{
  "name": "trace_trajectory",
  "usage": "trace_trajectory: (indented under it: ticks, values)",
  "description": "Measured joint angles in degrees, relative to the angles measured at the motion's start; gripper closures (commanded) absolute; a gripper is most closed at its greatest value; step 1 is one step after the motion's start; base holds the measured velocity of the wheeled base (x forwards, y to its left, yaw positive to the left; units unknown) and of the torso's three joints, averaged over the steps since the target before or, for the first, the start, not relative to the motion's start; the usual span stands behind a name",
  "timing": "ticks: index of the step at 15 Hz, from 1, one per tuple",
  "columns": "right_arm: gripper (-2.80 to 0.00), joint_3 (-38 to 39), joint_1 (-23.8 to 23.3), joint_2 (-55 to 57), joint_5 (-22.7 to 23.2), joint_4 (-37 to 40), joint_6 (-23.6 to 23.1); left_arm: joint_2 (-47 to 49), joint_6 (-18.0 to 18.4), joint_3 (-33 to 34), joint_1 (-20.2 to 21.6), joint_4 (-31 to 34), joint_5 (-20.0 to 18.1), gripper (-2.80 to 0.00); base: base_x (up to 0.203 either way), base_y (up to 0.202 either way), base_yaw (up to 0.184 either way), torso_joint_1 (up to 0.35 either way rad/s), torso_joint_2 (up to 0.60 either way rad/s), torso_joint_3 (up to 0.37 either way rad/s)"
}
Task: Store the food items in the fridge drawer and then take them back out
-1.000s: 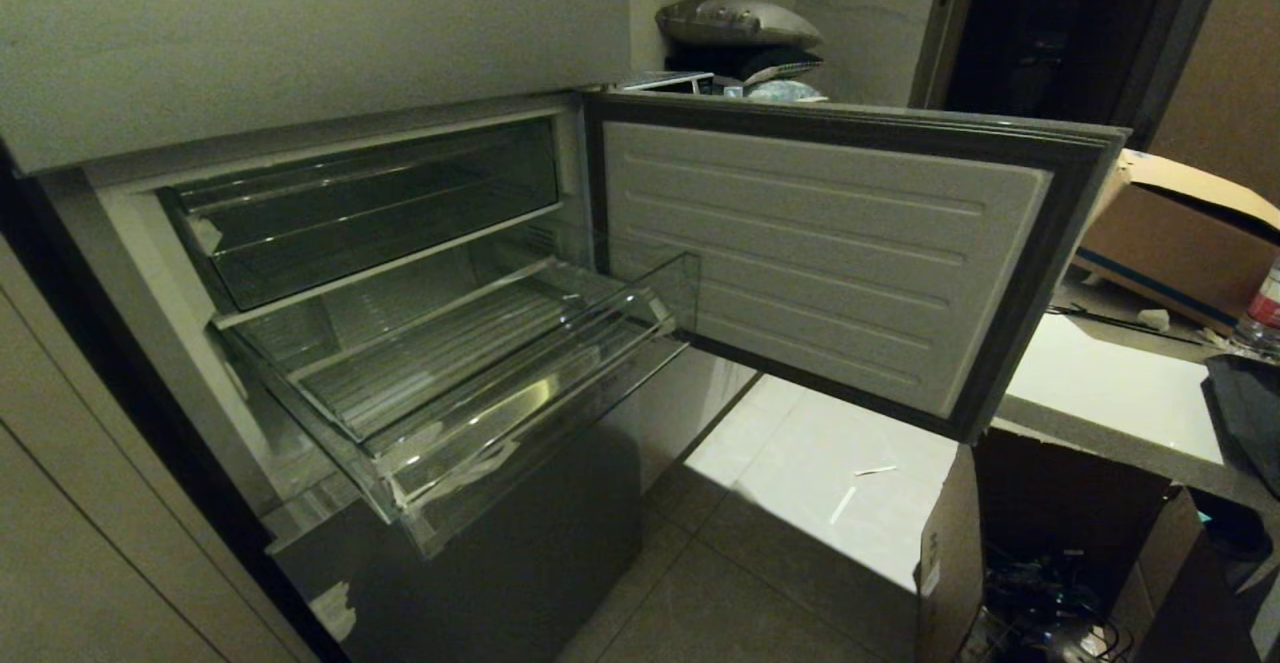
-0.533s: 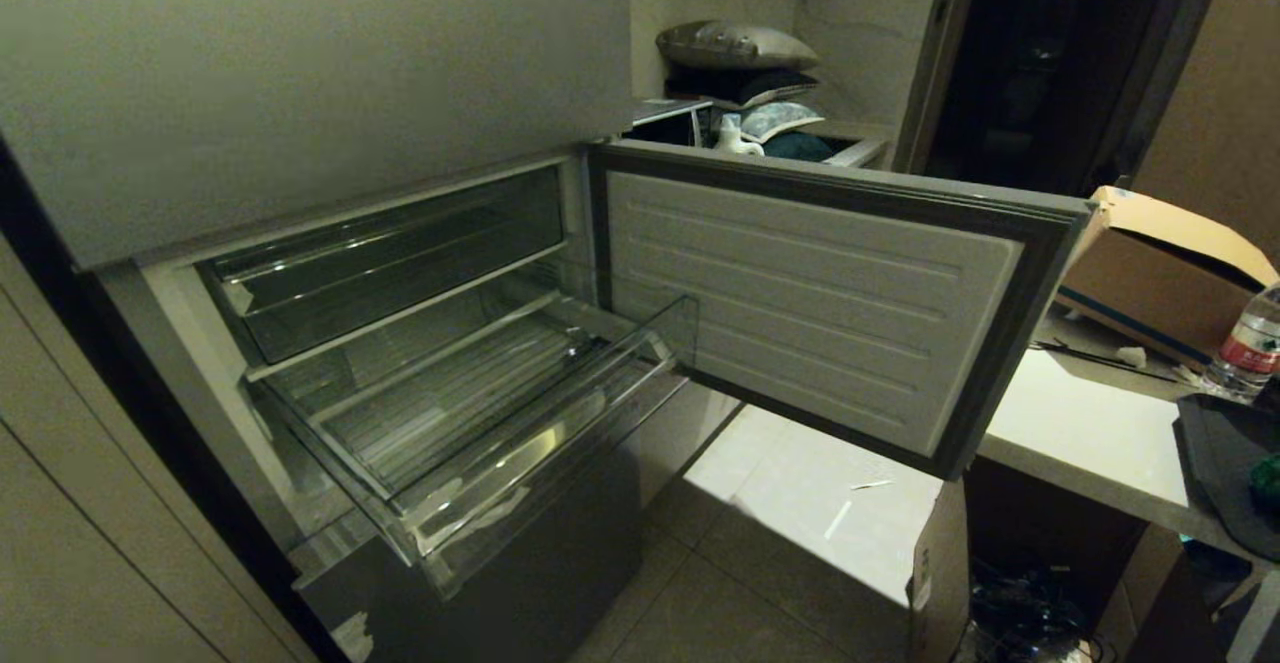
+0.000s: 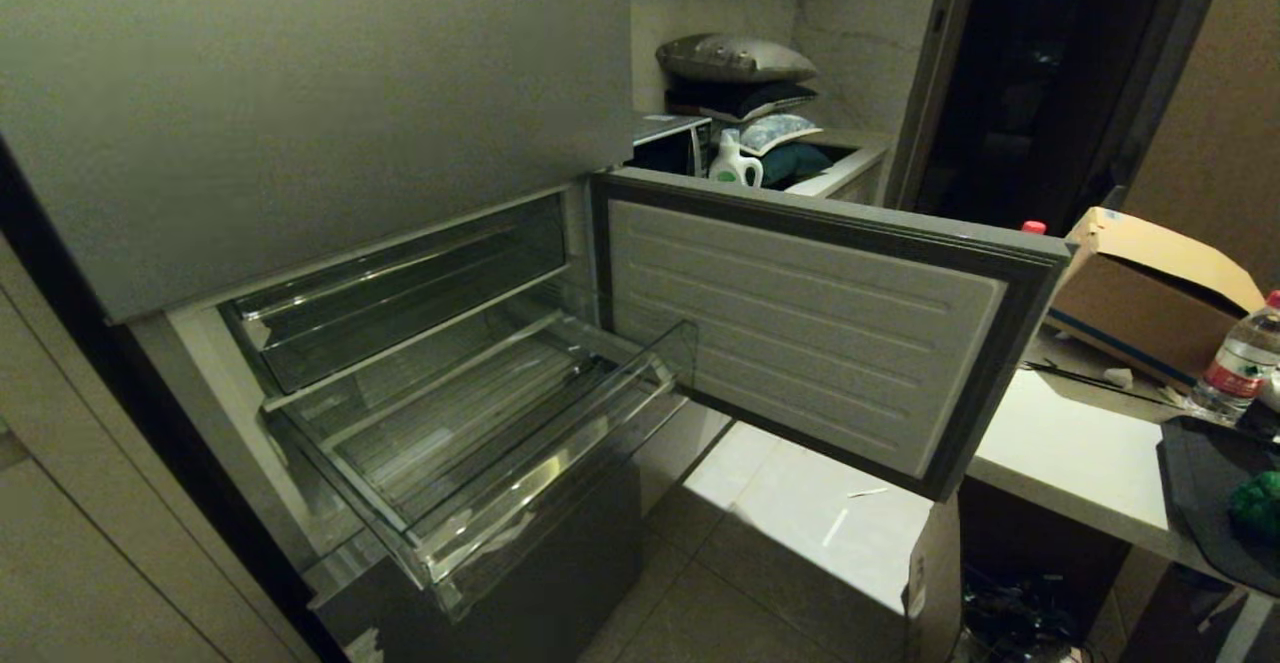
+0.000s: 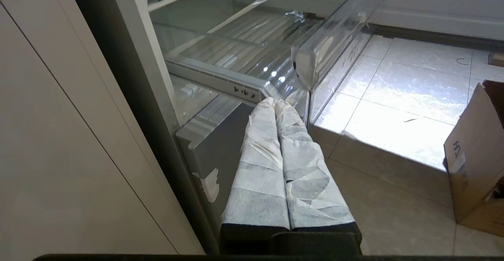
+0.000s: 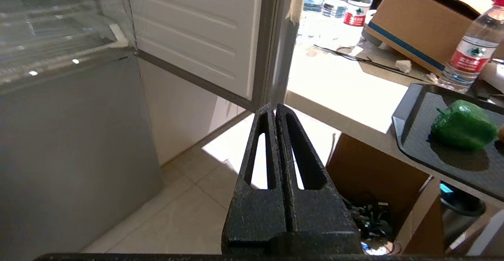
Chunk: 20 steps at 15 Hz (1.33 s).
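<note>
The fridge drawer (image 3: pixel 560 478) stands pulled out of the grey fridge, transparent, with a ribbed floor and nothing in it; its front lip (image 4: pixel 327 52) and one corner (image 5: pixel 118 36) show in the wrist views. A glossy green food item (image 3: pixel 1262 503) (image 5: pixel 464 124) lies on a black tray (image 5: pixel 417 135) on the counter at the right. Only an orange-tan sliver shows beside it at the picture's edge. My left gripper (image 4: pixel 274 102), wrapped in white tape, is shut and empty, low before the drawer's near corner. My right gripper (image 5: pixel 275 109) is shut and empty, facing the door's edge. Neither arm shows in the head view.
The lower fridge door (image 3: pixel 800 323) hangs open to the right, between drawer and white counter (image 3: pixel 1080 453). On the counter are a cardboard box (image 3: pixel 1150 293) and a water bottle (image 3: pixel 1235 363). Another open box (image 3: pixel 935 583) stands on the tiled floor beneath.
The head camera has risen, so the whole scene slid down in the picture and more of the tray with the green item came into view at the right. Nothing itself moved.
</note>
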Motion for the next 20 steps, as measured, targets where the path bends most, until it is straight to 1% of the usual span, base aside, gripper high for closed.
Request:
trace_trajectory:
  ticks: [2, 5, 7, 10, 13, 14, 16, 18, 20]
  values:
    - [0.00, 0.0, 0.0, 0.0, -0.1, -0.1, 0.6, 0.0, 0.0, 0.0, 0.0, 0.0, 0.0, 0.00, 0.000, 0.000, 0.000, 0.108, -0.25, -0.122]
    - [0.00, 0.0, 0.0, 0.0, 0.0, -0.2, 0.6, 0.0, 0.0, 0.0, 0.0, 0.0, 0.0, 0.00, 0.000, 0.000, 0.000, 0.007, -0.01, -0.007]
    - [0.00, 0.0, 0.0, 0.0, -0.2, -0.2, 1.8, 0.0, 0.0, 0.0, 0.0, 0.0, 0.0, 0.00, 0.000, 0.000, 0.000, 0.000, 0.00, 0.000]
    - [0.00, 0.0, 0.0, 0.0, -0.2, -0.2, 1.6, 0.0, 0.0, 0.0, 0.0, 0.0, 0.0, 0.00, 0.000, 0.000, 0.000, 0.000, 0.00, 0.000]
    - [0.00, -0.1, -0.2, 1.1, -1.8, -0.2, 2.4, 0.0, 0.0, 0.0, 0.0, 0.0, 0.0, 0.00, 0.000, 0.000, 0.000, 0.000, 0.00, 0.000]
    - [0.00, -1.5, -0.3, 2.9, -3.1, -0.1, 3.3, 0.0, 0.0, 0.0, 0.0, 0.0, 0.0, 0.00, 0.000, 0.000, 0.000, 0.000, 0.00, 0.000]
    - [0.00, -6.0, -1.6, 8.9, -5.1, -0.1, 6.7, 0.0, -0.5, 0.0, 0.0, 0.0, 0.0, 0.00, 0.000, 0.000, 0.000, 0.000, 0.00, 0.000]
    - [0.00, -12.2, -4.5, 18.2, -6.0, -0.2, 11.5, 0.0, -0.7, 0.0, 0.0, 0.0, 0.1, 0.00, 0.000, 0.000, 0.000, 0.000, 0.00, 0.000]
    - [0.00, -18.8, -8.8, 29.2, -6.4, -0.6, 16.2, 0.0, -0.7, 0.0, 0.0, 0.0, 0.1, 0.00, 0.000, 0.000, 0.000, 0.000, 0.00, 0.000]
